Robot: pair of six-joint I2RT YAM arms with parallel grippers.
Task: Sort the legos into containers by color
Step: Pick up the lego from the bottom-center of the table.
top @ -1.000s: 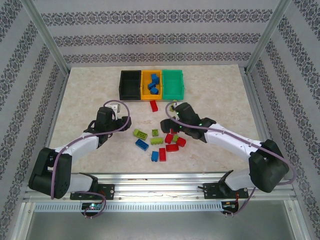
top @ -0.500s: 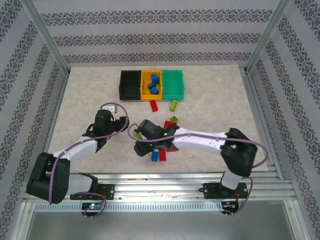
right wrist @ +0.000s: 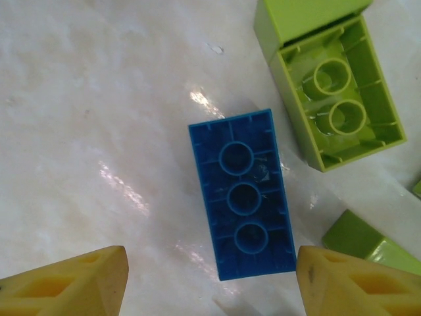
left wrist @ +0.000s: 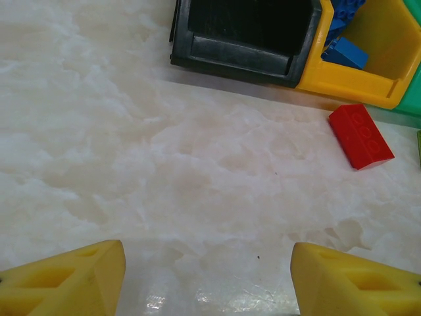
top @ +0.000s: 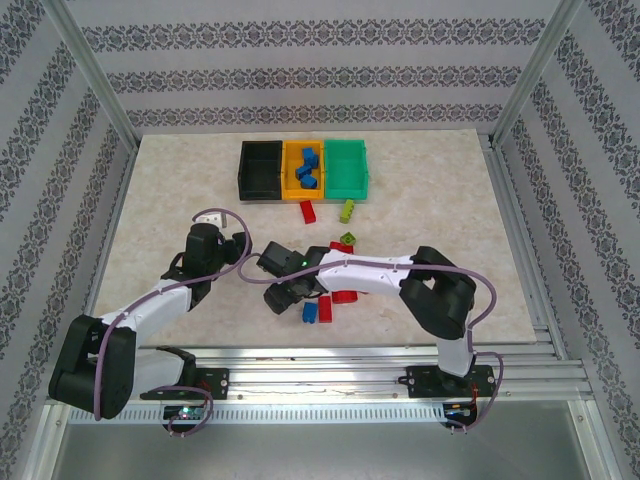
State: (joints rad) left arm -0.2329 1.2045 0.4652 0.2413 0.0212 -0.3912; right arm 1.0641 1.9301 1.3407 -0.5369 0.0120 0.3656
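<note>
The black container (top: 260,170), the orange-yellow one (top: 304,172) holding blue legos (top: 307,168) and the teal green one (top: 348,168) stand in a row at the back. Loose legos lie mid-table: a red one (top: 307,211), a lime one (top: 347,210), and red (top: 345,296) and blue (top: 311,312) ones nearer. My right gripper (top: 282,296) hangs open over an upside-down blue lego (right wrist: 241,197), whose near end lies between the fingertips (right wrist: 79,280) without touching them. An upturned lime lego (right wrist: 337,108) sits beside it. My left gripper (top: 238,248) is open over bare table, short of the black container (left wrist: 243,33).
The right arm stretches leftward across the pile, covering some bricks in the top view. Another lime brick (right wrist: 368,247) lies close to the right finger. A red brick (left wrist: 360,135) rests in front of the orange-yellow bin (left wrist: 368,72). Aluminium frame posts border the table (top: 160,200).
The right arm swung from in front of the teal bin leftward to the left side of the pile, its jaws narrower. A lime brick lies where it was. The left gripper edged slightly left.
</note>
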